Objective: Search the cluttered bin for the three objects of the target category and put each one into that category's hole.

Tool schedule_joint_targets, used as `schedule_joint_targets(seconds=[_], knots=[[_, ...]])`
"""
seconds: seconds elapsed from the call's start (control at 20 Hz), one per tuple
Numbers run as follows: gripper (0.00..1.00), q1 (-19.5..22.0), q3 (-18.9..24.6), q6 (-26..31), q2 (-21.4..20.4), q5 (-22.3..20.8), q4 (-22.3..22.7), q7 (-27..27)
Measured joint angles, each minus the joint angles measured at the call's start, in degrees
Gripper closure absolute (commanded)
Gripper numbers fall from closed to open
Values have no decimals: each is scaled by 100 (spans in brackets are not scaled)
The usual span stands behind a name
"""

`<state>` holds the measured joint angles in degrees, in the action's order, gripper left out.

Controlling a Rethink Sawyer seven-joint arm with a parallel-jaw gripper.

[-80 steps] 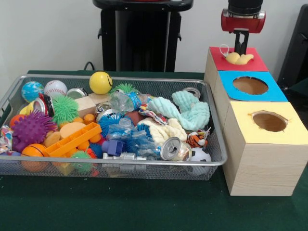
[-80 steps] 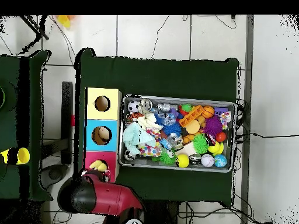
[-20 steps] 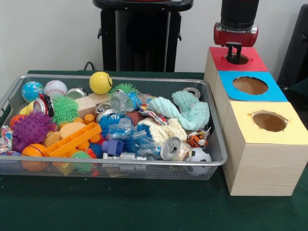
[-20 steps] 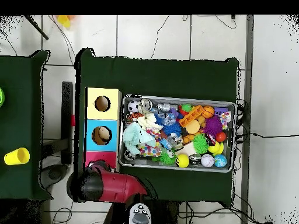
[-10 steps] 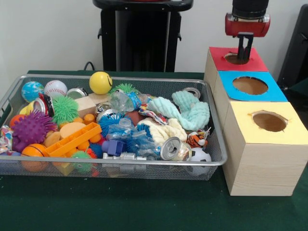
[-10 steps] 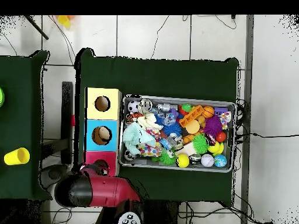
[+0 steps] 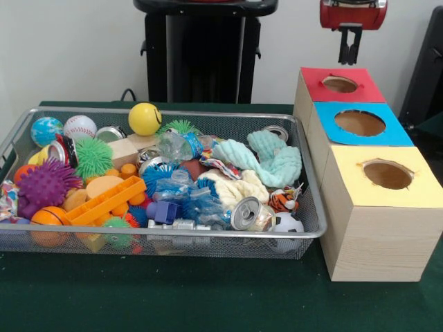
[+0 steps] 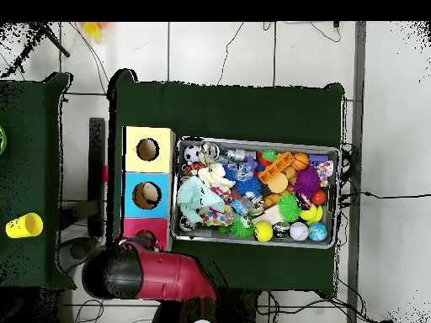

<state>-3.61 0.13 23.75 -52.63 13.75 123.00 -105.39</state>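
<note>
boxes with holes: 3 (red (image 7: 340, 84), blue (image 7: 360, 123), yellow (image 7: 387, 175)) | mesh bin (image 7: 208, 123): 1 | yellow cup (image 8: 23, 225): 1
</note>
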Motion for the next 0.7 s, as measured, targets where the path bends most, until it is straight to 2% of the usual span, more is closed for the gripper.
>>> schedule_joint_targets(seconds=[0.2,0.35,0.4,0.45,0.55,0.7], knots=[[100,391,-14,222,-188,-325,-72,0],[100,895,53,227,-292,-647,-88,0],[100,1173,117,228,-308,-792,-94,4],[100,1724,279,227,-279,-1052,-115,14],[100,1925,346,229,-252,-1146,-129,21],[100,2601,604,228,-102,-1486,-206,41]])
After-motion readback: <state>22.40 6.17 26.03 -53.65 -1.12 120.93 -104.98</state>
